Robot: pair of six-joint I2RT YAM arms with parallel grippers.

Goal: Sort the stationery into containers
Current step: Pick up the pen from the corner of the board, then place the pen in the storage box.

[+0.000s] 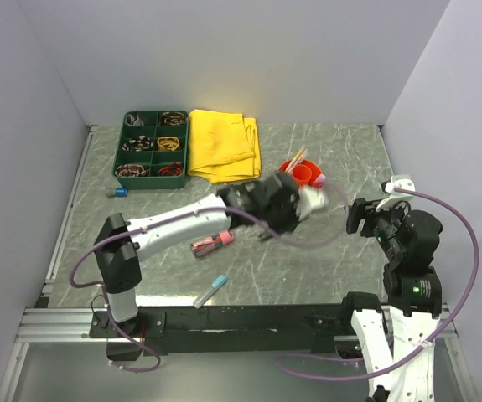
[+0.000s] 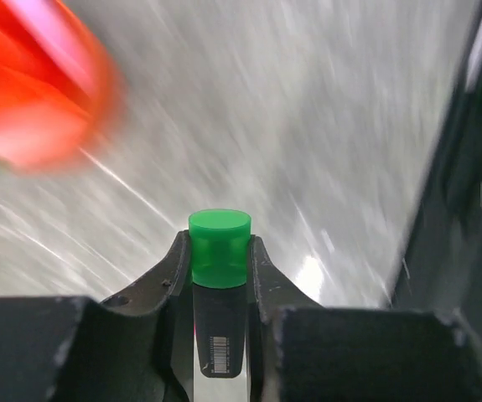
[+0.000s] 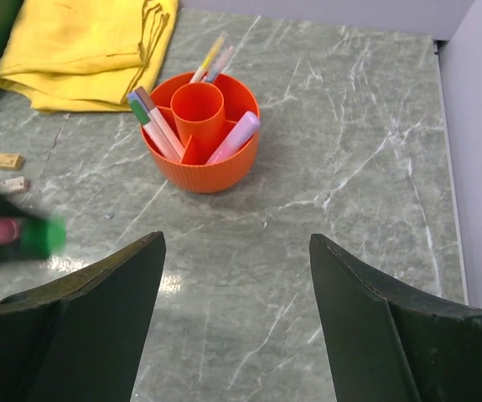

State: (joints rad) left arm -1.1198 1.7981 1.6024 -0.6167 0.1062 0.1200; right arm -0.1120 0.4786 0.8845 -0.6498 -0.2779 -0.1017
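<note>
Currently left gripper [image 2: 219, 248] clamps a green-capped marker [image 2: 220, 234] near the pot [image 3: 200, 174]; right gripper [image 3: 234, 247] spread wide above table [image 3: 358, 176], pot ahead with several pens [image 3: 158, 126] inside.

The cloth [image 1: 222, 144] lies just right of the tray [image 1: 154, 135], left of the pot [image 1: 302, 173].

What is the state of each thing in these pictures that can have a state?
left gripper: shut on the green-capped marker.
right gripper: open, empty.
orange pot: upright, several pens leaning in it.
green tray: compartments filled.
yellow cloth: folded, lying flat.
pink marker: lying loose.
blue-capped pen: lying loose.
</note>
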